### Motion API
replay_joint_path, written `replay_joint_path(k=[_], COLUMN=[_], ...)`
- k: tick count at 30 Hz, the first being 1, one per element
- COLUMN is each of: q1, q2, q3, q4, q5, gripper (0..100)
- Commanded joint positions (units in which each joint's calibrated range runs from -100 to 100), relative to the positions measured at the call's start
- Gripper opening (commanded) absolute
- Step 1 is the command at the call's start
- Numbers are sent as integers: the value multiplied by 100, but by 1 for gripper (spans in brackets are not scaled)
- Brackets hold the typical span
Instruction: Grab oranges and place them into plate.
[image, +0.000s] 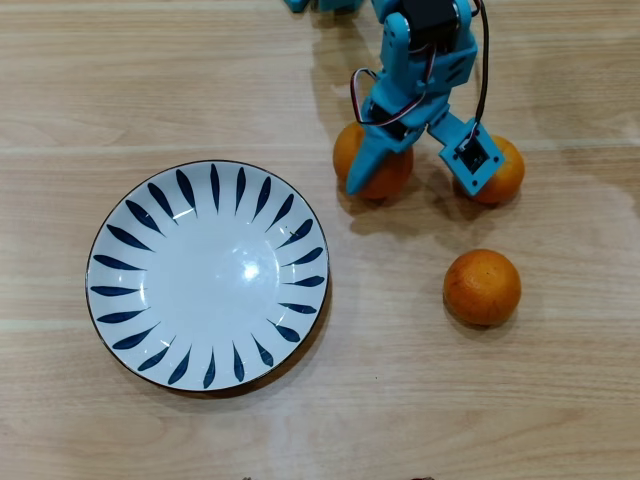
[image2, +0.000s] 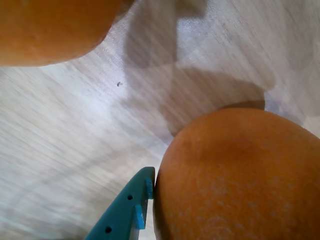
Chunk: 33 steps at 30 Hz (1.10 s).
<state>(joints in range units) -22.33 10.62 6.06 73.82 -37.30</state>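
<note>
Arm (image: 425, 50): light-blue printed plastic, black servo block on top, red, white and black cables. Gripper (image: 415, 170): two tapering blue fingers (image2: 125, 212) with small screw holes.

Overhead, the blue arm (image: 425, 60) runs off the top edge and covers parts of two oranges (image: 372, 165) (image: 500, 172); at the wrist, both oranges (image2: 240, 180) (image2: 50, 27) are cropped by the frame, and only one blue finger (image2: 127, 212) shows

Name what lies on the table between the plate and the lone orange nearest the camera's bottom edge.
Nothing: in the overhead view, only bare wooden table separates the plate from that orange.
</note>
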Motion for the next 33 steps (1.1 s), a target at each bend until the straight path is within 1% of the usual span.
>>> replay_joint_path(k=[1,3,4,7,9,13,22,23,26,29,33], q1=[225,281,314,338,346,314,523,636,959,1273,1644], q2=[-31,-39,-48,-56,-56,-73,-1155,-1350,-1612,-1645,-1645], q3=[159,285,303,303,294,231,-756,-955,-1163,-1227,-1172], q4=[-55,-55,-55,-55,-55,-20,289,281,203,-140,-1258], q5=[-29,-29,-29,3,8,8,39,180,379,578,980], gripper=[42,41,39,30,26,26,26,26,26,26,26])
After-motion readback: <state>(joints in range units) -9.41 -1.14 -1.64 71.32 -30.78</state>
